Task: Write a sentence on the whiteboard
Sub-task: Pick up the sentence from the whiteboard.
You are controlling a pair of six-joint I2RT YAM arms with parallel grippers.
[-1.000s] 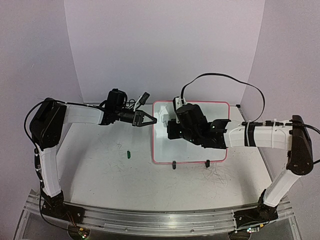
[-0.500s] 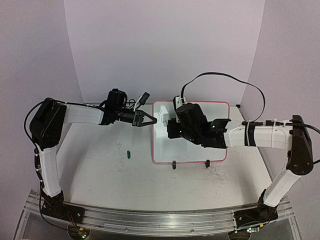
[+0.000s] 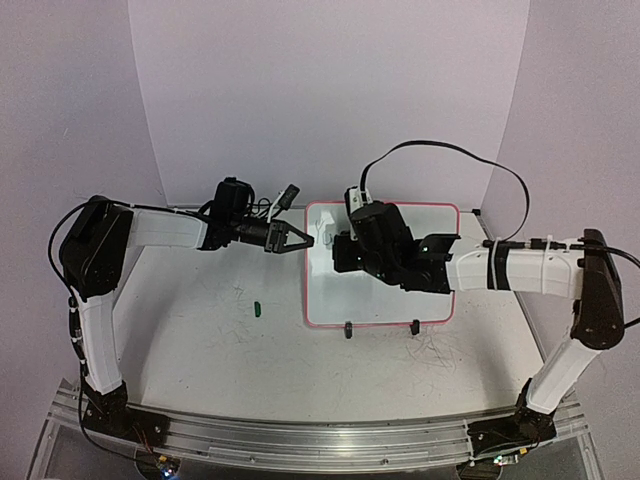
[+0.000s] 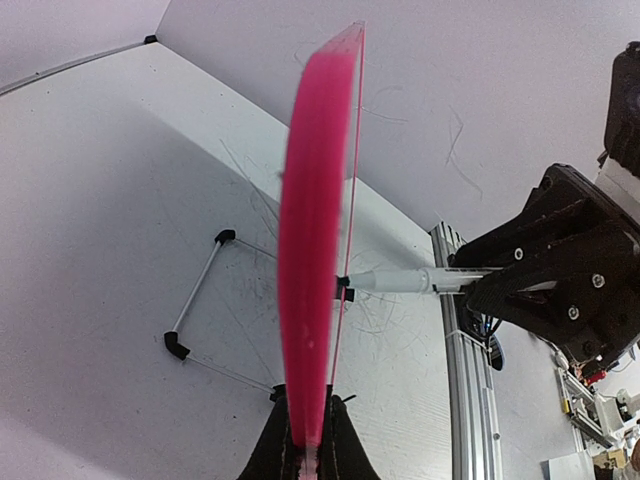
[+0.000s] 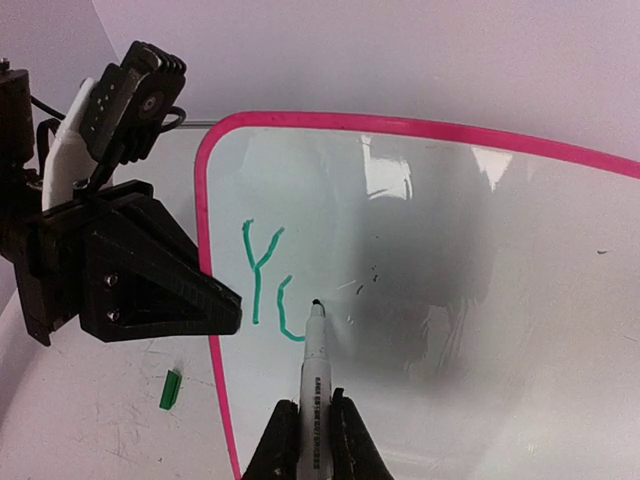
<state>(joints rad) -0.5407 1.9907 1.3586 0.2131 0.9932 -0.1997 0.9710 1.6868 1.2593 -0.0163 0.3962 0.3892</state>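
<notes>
Tabletop [image 3: 200, 340] carries the whiteboard [image 3: 380, 310], clamped by left pincer [image 3: 300, 242]; right pincer [image 5: 308, 412], gripping marker [image 5: 315, 360], hides the sentence [image 5: 257, 290] overhead.

Whiteboard [image 5: 470, 240]: green sentence [image 5: 266, 285] reads "Y" plus partial curved letter. Marker [image 5: 317, 375] barrel print illegible.

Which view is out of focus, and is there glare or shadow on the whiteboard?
Left wrist: the whiteboard, edge-on at the lens, is a blurred pink band. Right wrist: sharp; grey shadow and pale reflections cross the board, green letters legible.
</notes>
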